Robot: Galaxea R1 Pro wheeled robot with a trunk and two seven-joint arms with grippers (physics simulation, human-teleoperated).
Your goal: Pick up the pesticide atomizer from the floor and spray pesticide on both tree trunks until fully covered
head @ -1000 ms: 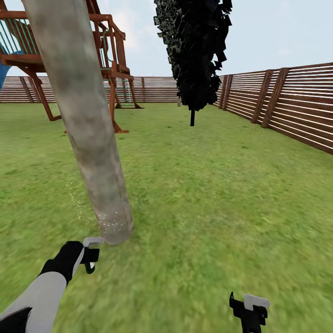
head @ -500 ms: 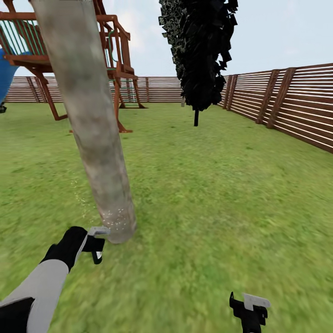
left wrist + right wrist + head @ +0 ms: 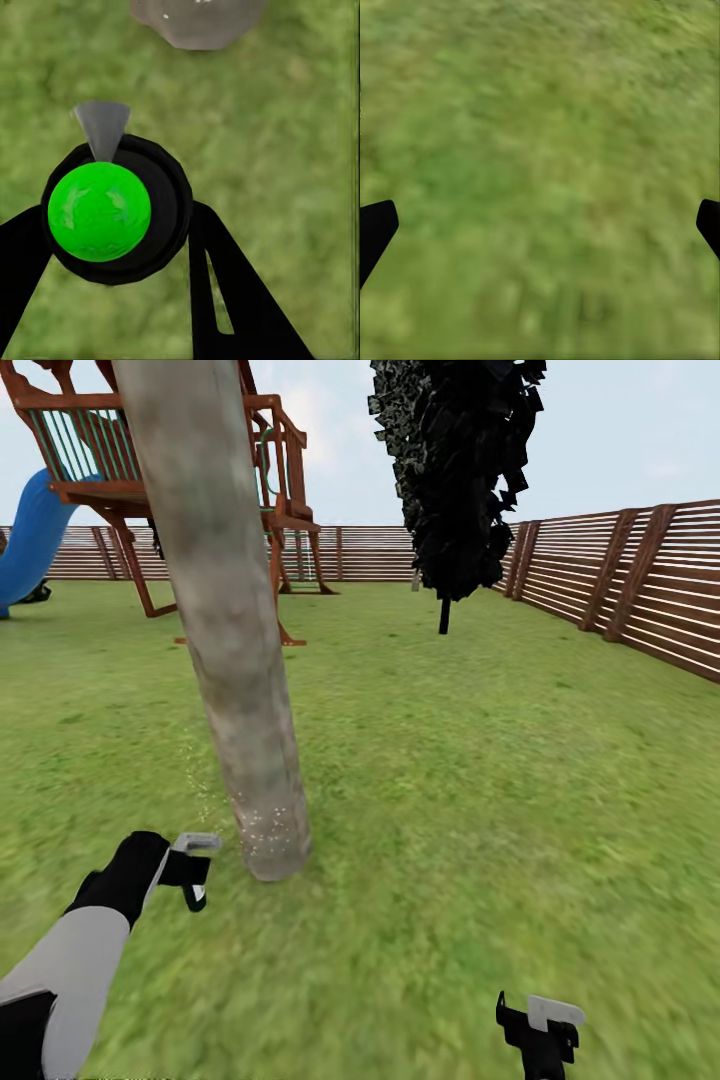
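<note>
Far left, blue slide (image 3: 30,540) and wooden play tower (image 3: 170,480) at the back of the lawn (image 3: 450,760). Low left, left gripper (image 3: 192,870) near the tree trunk (image 3: 225,630) base, not touching it. Its fingers (image 3: 225,292) are closed on the pesticide atomizer (image 3: 112,210): in the left wrist view a dark round body with a bright green top and a grey nozzle aimed at the trunk base. White specks sit on the lowest bark and in the air beside it. Center, narrow black-leaved tree (image 3: 455,470) further back. Right, slatted wooden fence (image 3: 620,580) along the lawn edge. Low right, right gripper (image 3: 540,1030) over bare grass, jaws wide apart, holding nothing.
</note>
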